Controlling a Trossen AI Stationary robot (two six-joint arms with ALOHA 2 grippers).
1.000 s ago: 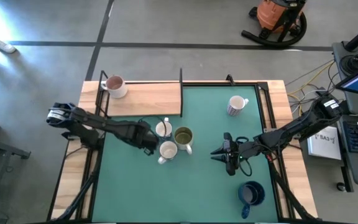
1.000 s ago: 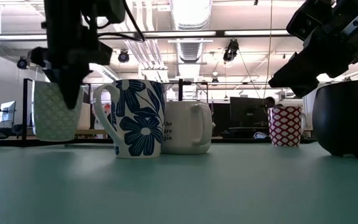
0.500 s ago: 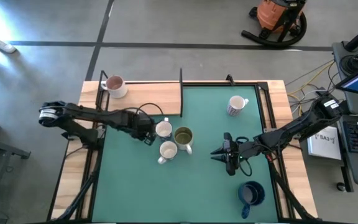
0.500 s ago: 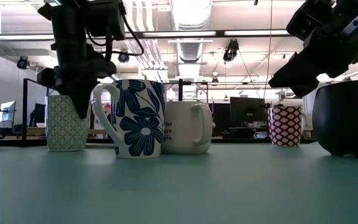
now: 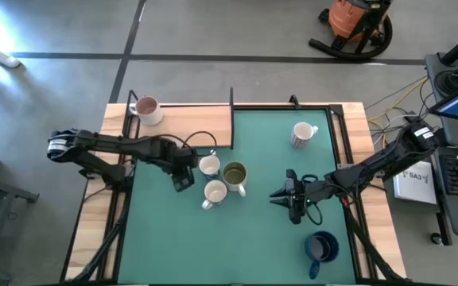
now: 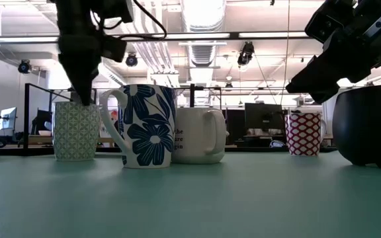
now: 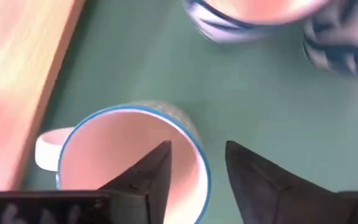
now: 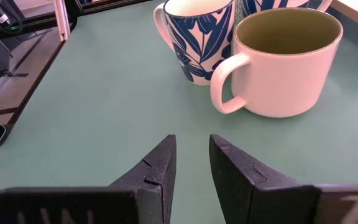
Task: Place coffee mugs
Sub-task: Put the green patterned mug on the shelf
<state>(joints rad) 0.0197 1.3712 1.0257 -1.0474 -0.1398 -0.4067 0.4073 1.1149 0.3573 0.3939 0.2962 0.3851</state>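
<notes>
The left tool [image 5: 183, 179] has let go; a second ago it was closed on the rim of the green-patterned mug [image 6: 75, 131] and carrying it clear of the counter [image 5: 261, 238], and now its fingers [image 7: 143, 177] stand spread, one still inside the mouth and one outside the wall, with the mug set down; in the high view the tool has drawn back toward the wooden board [image 5: 185, 125]. I judge this mug placed; it stands just beside two blue-floral mugs [image 6: 144, 125] and the cream mug with olive inside [image 5: 234, 175], those three forming a tight cluster left of the counter's middle.

The green-patterned mug stands upright, its long axis vertical and its mouth up; in the left wrist view its handle [image 7: 48, 146] points toward the wooden board, away from its neighbours.

The right tool [image 5: 281, 195] hovers low over the mat to the right of the cluster, its fingers narrowly apart and holding nothing. A red-patterned mug [image 5: 301, 134], a dark blue mug [image 5: 321, 247] and a pinkish mug [image 5: 146, 109] on the board stand well apart from the cluster, so the task looks unfinished.
</notes>
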